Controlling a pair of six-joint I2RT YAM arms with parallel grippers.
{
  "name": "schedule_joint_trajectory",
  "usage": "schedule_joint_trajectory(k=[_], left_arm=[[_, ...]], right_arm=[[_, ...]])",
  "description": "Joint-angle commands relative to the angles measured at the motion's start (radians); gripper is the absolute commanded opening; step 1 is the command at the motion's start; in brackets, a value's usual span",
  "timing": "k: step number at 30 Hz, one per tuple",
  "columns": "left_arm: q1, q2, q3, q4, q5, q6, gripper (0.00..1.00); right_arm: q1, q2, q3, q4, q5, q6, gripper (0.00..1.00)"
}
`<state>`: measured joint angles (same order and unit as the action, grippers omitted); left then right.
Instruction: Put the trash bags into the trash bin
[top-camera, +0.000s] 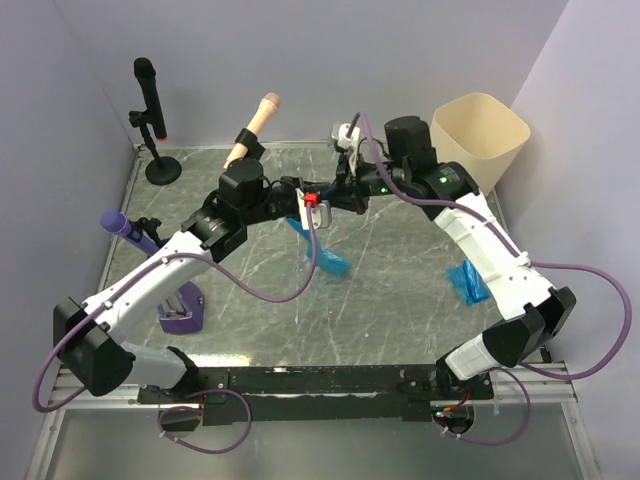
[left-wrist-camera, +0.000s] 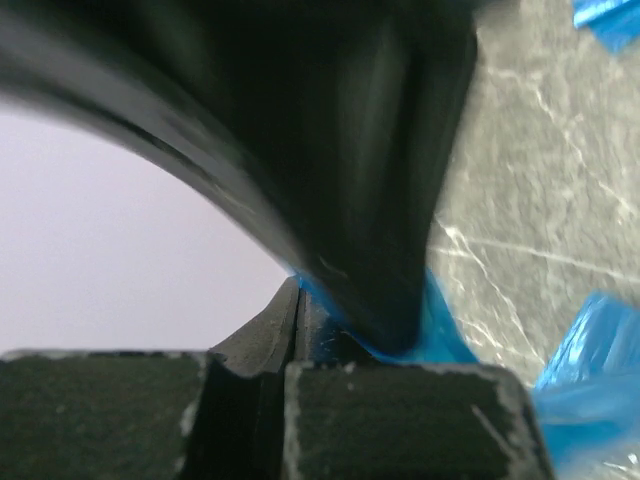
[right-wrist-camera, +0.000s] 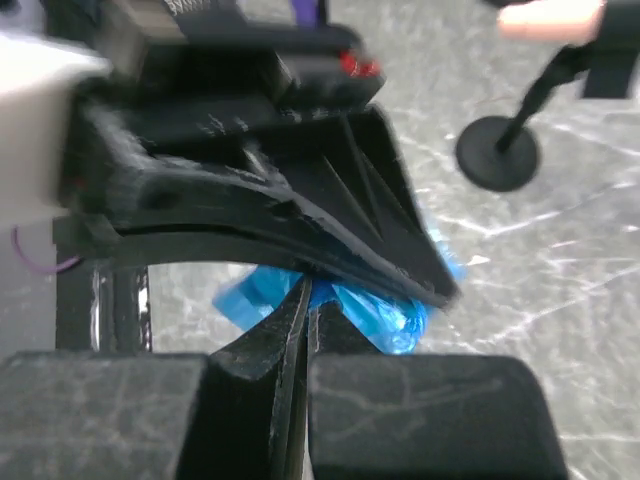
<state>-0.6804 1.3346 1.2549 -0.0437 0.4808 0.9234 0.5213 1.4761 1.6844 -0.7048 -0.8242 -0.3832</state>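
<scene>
Blue plastic shows in two places. One trash bag (right-wrist-camera: 385, 320) is at mid-surface where the arms meet, and a second bag (top-camera: 467, 283) lies flat beside the right forearm, well apart from the first. Both grippers are on the first bag: the left gripper (left-wrist-camera: 298, 295) has its jaws pressed together on a fold of it, and the right gripper (right-wrist-camera: 306, 295) pinches it likewise, with their black fingers crossing. One cream-beige trash bin (top-camera: 478, 135) stands at the far right corner, and the right arm's wrist sits between it and the pinched bag. Three microphones stand to the left: a black microphone (top-camera: 150, 105), a peach microphone (top-camera: 257, 122) and a purple microphone (top-camera: 125, 228), all on the grey marbled surface (top-camera: 400, 310).
</scene>
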Motion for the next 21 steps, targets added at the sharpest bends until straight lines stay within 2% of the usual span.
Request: schedule_joint_trajectory(k=[1, 5, 7, 13, 16, 18, 21], left_arm=[[0.005, -0.023, -0.040, -0.030, 0.036, 0.025, 0.01], [-0.014, -0.077, -0.017, 0.014, 0.061, -0.047, 0.01], [-0.016, -0.081, 0.009, 0.036, 0.055, -0.076, 0.01], [-0.005, -0.015, 0.051, 0.071, -0.013, -0.063, 0.01], [-0.001, -0.002, 0.020, 0.016, -0.019, -0.037, 0.00], [0.001, -0.005, -0.014, -0.051, -0.030, -0.005, 0.01], [0.011, -0.028, -0.072, -0.070, -0.053, 0.000, 0.01]], right_arm=[[-0.029, -0.002, 0.100, 0.062, 0.046, 0.017, 0.00], [-0.030, 0.050, 0.039, 0.065, 0.218, -0.048, 0.00], [-0.030, 0.062, 0.005, 0.054, 0.229, -0.056, 0.00], [-0.001, -0.008, 0.007, 0.014, -0.025, -0.037, 0.00], [-0.010, -0.017, 0.056, 0.070, -0.027, 0.033, 0.00], [-0.044, 0.001, 0.105, 0.088, -0.015, 0.049, 0.00], [-0.089, 0.030, 0.167, 0.074, -0.033, 0.037, 0.00]])
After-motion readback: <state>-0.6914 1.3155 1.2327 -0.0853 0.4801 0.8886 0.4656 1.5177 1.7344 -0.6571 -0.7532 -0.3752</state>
